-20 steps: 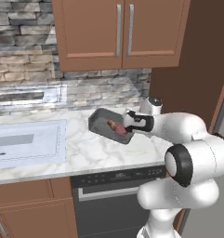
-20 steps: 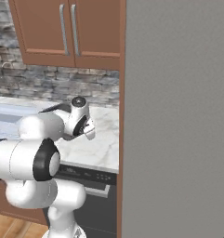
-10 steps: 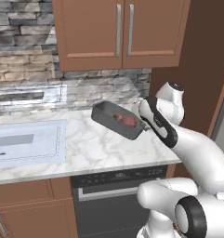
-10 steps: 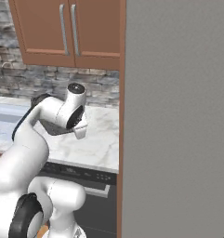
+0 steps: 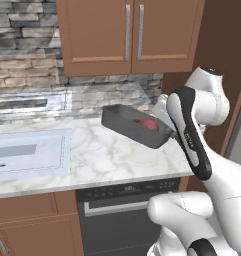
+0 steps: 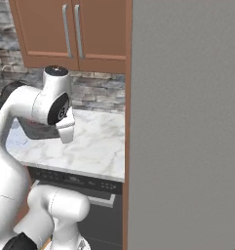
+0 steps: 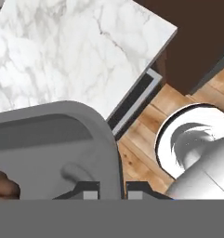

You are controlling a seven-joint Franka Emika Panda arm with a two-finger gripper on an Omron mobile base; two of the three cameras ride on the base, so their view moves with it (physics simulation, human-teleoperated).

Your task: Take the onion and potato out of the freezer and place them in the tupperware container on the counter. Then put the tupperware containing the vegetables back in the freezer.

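tray lifted and swinging right, toward the freezer

since the earlier frames the arm has reared up and rotated: a second ago its elbow sat low and the tupperware container (image 5: pixel 137 126) hung just above the surface (image 5: pixel 112 155); now the arm stands tall and the tray has travelled right, higher, tilted with its far-left corner up.

the freezer (image 6: pixel 187 122) is the biggest thing here, a flat matte grey door along the right of the right base view, with no sheen or texture. the surface is white marble with soft grey veins, hard and smooth, over brown wooden cabinets (image 5: pixel 27 225) and a dark appliance front (image 5: pixel 122 215).

the tray is a shallow, dark grey, stiff-looking shell with rounded corners and a flared rim. it looks light but awkward: held by one edge, it acts as a lever, and the tilt could let its contents roll. the hand (image 7: pixel 112 188) is narrowed on the tray's rim, a fingertip on each side of the wall, which seems the right hold; gripping near a corner would twist it.

the onion (image 5: pixel 148 124) lies inside as a small red-pink lump, round and likely to slide on the slick floor. a brown edge at the hand view's left is probably the potato (image 7: pixel 3 186).
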